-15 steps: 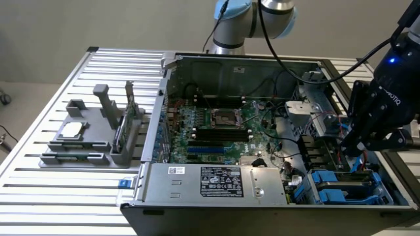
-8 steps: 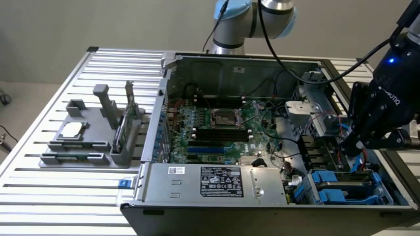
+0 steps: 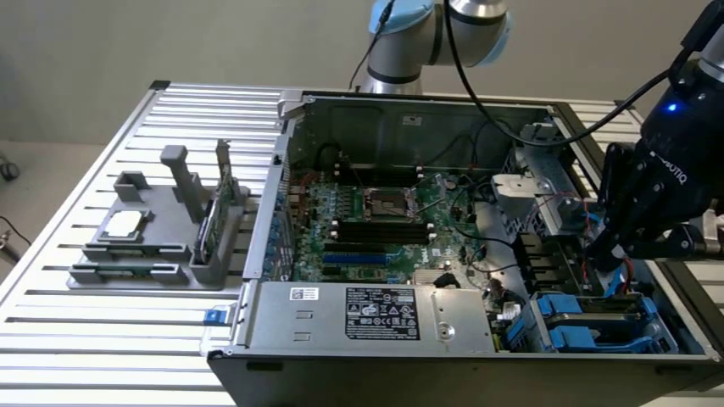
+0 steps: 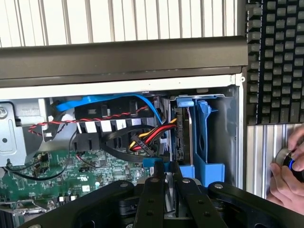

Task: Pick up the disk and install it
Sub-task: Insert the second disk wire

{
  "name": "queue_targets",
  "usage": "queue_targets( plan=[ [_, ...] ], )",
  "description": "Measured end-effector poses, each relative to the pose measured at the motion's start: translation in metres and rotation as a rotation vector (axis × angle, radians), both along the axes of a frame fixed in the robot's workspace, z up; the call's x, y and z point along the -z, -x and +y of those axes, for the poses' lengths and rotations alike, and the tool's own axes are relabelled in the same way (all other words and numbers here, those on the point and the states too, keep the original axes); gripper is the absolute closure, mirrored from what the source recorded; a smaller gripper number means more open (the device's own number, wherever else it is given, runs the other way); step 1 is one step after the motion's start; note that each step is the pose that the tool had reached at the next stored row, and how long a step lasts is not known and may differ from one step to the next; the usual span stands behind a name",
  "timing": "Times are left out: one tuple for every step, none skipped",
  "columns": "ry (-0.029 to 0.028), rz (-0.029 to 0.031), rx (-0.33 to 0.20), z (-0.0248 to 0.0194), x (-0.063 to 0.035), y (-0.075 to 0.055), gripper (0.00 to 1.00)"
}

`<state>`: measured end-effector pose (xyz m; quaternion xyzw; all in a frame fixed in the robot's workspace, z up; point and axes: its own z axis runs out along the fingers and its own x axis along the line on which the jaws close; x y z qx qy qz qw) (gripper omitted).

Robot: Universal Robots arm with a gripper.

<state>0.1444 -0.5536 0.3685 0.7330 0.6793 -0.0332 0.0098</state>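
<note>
Gripper (image 4: 167, 183) jaws nearly closed, above and beside the top edge of the disk (image 4: 183, 137): dark drive standing on edge in blue carrier, within the computer case (image 3: 374, 110) bay.

A plain beige-grey wall (image 3: 169, 42) stands behind the work area, evenly lit with no hard shadows. Below it, at the exterior view's left, a strip of pale floor (image 3: 46, 170) shows beside the table. The table (image 3: 102, 339) is a wide bench of light metal slats running side to side, with dark grooves between them. Its far corner has a dark end cap. In the wrist view the same ribbed metal surface (image 4: 118, 21) runs in pale stripes, bright under the room light.
</note>
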Motion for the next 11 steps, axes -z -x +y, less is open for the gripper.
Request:
queue_targets(
  plan=[
    [0.0000, 0.0000, 0.000, 0.0000, 0.0007, 0.0002, 0.84],
    [0.0000, 0.0000, 0.000, 0.0000, 0.0013, 0.0004, 0.84],
    [-0.0001, 0.0000, 0.000, -0.0001, 0.0020, 0.0005, 0.84],
    [-0.0001, 0.0000, 0.000, -0.0002, 0.0029, 0.0006, 0.84],
    [-0.0001, 0.0000, 0.000, -0.0003, 0.0036, 0.0007, 0.84],
    [0.0000, 0.0000, 0.000, -0.0005, 0.0044, 0.0008, 0.84],
    [0.0000, 0.0000, 0.000, -0.0009, 0.0051, 0.0010, 0.84],
    [0.0001, 0.0000, 0.000, -0.0014, 0.0057, 0.0012, 0.84],
    [0.0001, 0.0000, 0.000, -0.0022, 0.0062, 0.0014, 0.84],
    [-0.0002, -0.0001, 0.000, -0.0032, 0.0067, 0.0014, 0.84],
    [-0.0001, 0.0000, 0.000, -0.0041, 0.0068, 0.0015, 0.84]
  ],
)
